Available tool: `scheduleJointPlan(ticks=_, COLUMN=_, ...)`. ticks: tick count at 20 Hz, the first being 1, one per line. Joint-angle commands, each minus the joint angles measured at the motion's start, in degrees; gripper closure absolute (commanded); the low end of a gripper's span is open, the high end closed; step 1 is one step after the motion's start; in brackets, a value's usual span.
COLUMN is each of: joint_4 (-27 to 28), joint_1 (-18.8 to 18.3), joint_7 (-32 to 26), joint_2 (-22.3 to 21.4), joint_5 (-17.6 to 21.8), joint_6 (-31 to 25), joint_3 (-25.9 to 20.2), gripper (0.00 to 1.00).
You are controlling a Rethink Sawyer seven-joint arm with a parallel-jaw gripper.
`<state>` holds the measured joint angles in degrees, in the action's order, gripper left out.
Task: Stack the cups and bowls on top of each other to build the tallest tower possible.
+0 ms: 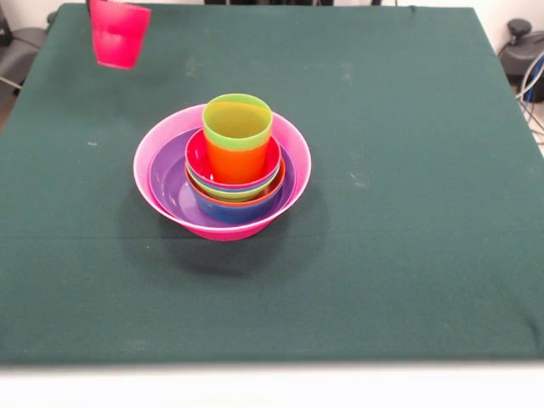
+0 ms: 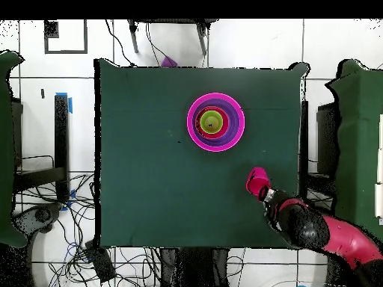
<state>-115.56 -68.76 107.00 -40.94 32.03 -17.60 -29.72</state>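
The tower (image 1: 223,183) stands near the middle of the green table (image 1: 408,212): the big pink bowl (image 1: 153,157) holds the purple bowl (image 1: 166,183) and smaller bowls, with the lime green cup (image 1: 237,123) nested in the orange cup (image 1: 236,161) on top. In the front view, the red-pink cup (image 1: 119,34) hangs above the table's far left corner, well apart from the tower. In the overhead view it sits at the end of the arm (image 2: 329,235), so the gripper (image 2: 263,188) appears clamped on it, though the fingers themselves are hidden.

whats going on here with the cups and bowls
The robot arm is carrying a red-pink cup above the green table, off to one side of the tower. The tower is a nest of bowls in a big pink bowl, with an orange cup and a lime green cup nested on top. The held cup is not yet stacked.
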Motion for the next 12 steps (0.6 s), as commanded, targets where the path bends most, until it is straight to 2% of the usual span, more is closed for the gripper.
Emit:
scheduleJointPlan(ticks=1, joint_4=0.23, joint_1=1.65, joint_7=-7.44, joint_2=-3.79, joint_5=-4.69, joint_6=-12.69, joint_3=-8.35, gripper=1.00)
scheduleJointPlan(ticks=4, joint_4=1.24, joint_1=1.38, joint_7=-8.26, joint_2=-4.94, joint_5=-6.57, joint_6=-17.11, joint_3=-9.28, gripper=1.00)
scheduleJointPlan(ticks=7, joint_4=2.71, joint_1=1.37, joint_7=-9.39, joint_2=-5.17, joint_5=-6.80, joint_6=-19.51, joint_3=-10.11, gripper=1.00)
scheduleJointPlan(ticks=12, joint_4=7.36, joint_1=2.61, joint_7=-10.99, joint_2=-6.06, joint_5=-7.45, joint_6=-27.11, joint_3=-10.61, gripper=1.00)
